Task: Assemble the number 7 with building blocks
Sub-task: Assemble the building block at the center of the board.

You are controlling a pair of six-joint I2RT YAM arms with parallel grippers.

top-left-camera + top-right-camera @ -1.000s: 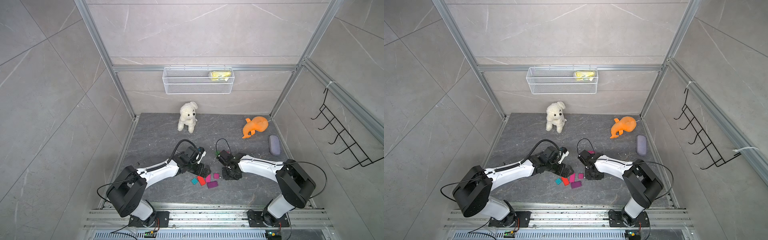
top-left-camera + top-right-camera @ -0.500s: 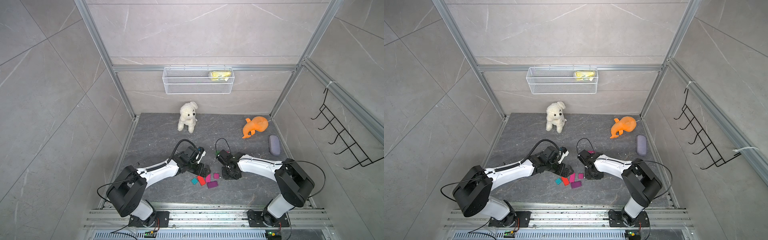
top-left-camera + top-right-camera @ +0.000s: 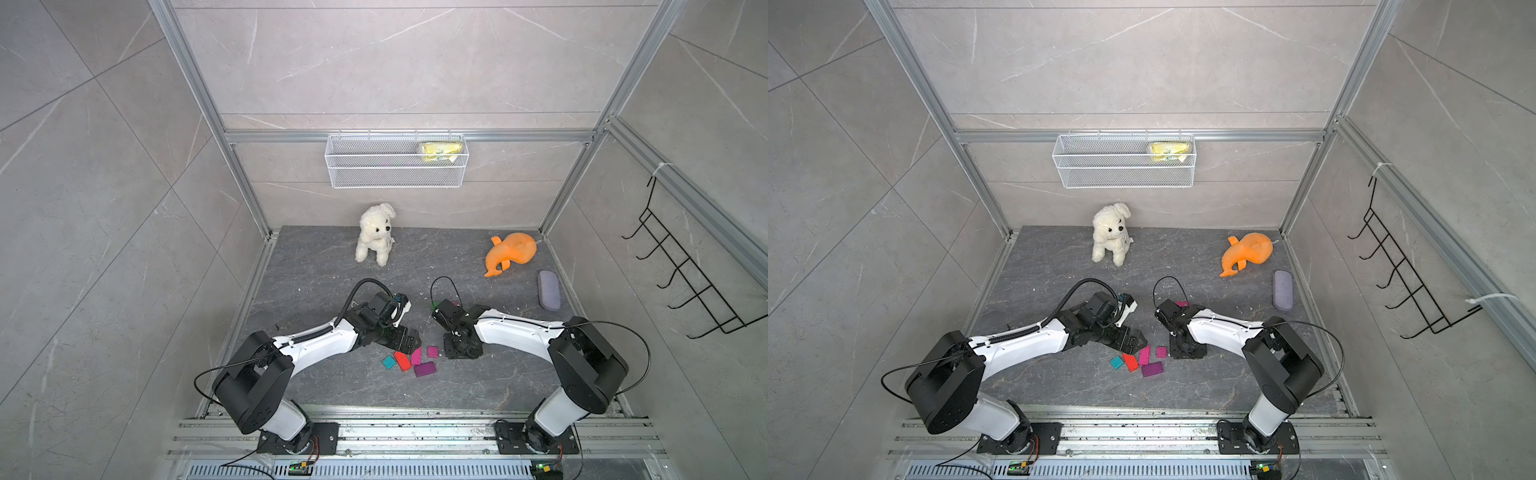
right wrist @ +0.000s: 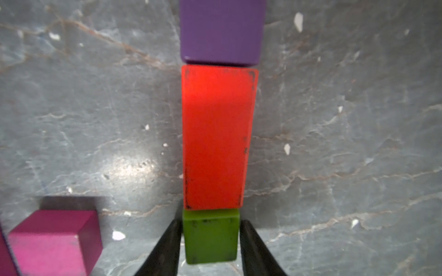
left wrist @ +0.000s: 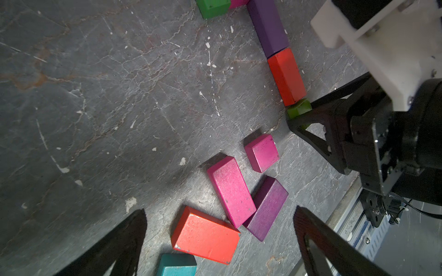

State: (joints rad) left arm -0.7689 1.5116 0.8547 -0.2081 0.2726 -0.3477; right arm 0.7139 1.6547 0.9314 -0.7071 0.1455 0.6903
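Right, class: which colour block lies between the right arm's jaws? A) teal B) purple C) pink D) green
D: the right wrist view shows the green block between the right arm's jaws, butting the end of the red block.

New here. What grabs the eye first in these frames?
The bright row of blocks between the arms: purple block, red block, then green block end to end, with the right pincer straddling the green one. Beside it, a loose pile of blocks lies by the open left pincer. A white plush dog sits at the back.
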